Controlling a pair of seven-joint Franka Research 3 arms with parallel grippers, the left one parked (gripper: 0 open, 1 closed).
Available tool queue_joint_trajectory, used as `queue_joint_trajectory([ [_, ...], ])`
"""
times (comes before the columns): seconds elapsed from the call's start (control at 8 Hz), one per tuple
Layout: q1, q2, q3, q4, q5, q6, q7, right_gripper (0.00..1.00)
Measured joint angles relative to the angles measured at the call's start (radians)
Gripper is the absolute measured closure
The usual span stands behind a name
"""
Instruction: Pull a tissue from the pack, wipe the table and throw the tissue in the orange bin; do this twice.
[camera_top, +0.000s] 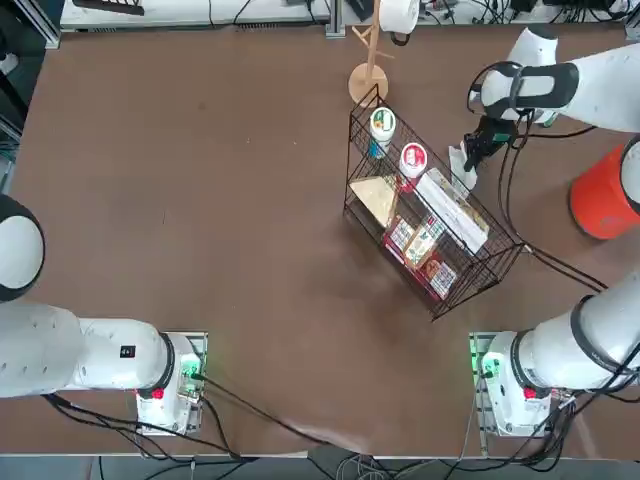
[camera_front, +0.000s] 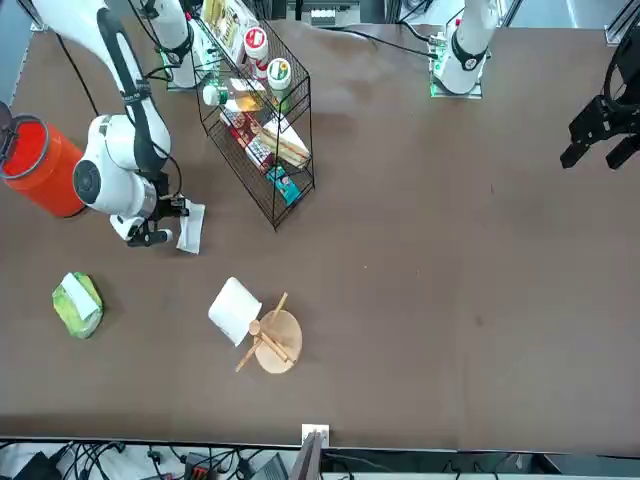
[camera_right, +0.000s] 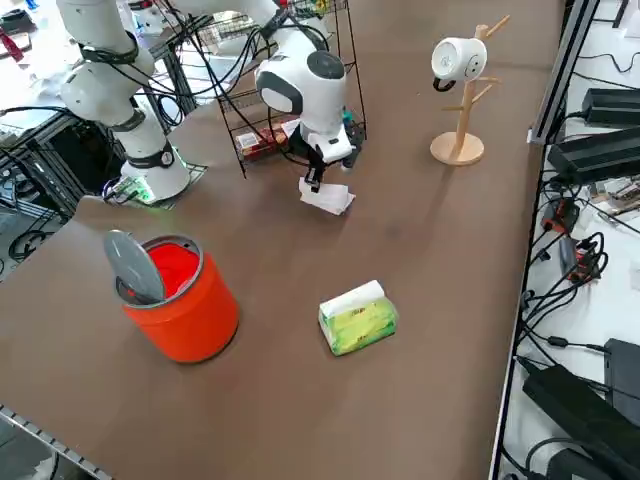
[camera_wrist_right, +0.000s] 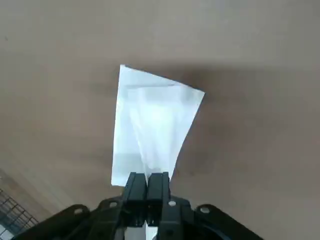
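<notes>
Tissue (camera_top: 461, 166) position, top view: we see it as a white sheet on the table (camera_top: 200, 200), directly under the right gripper (camera_top: 476, 150), just beside the black wire basket (camera_top: 430, 230); the orange bin (camera_top: 603, 195) stands well apart toward the table edge.

Front view: we find the sheet (camera_front: 190, 226) trailing from the gripper (camera_front: 172, 222) onto the tabletop, with the pack (camera_front: 78, 304) and the bin (camera_front: 42, 168) each apart from it.

Right side view: we note the gripper (camera_right: 316, 180) pointing down, the tissue (camera_right: 328, 197) touching the table below it, the pack (camera_right: 358, 317) nearer the camera.

Right wrist view: we confirm the fingers (camera_wrist_right: 135, 192) pressed together, pinching one end of the tissue (camera_wrist_right: 155, 125), which spreads flat on the surface beyond them.
</notes>
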Motion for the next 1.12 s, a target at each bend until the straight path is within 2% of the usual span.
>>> queue_joint_trajectory([
  [1.12,0.007,0.063,-0.004,-0.037,-0.051,0.084,0.001,0.98],
])
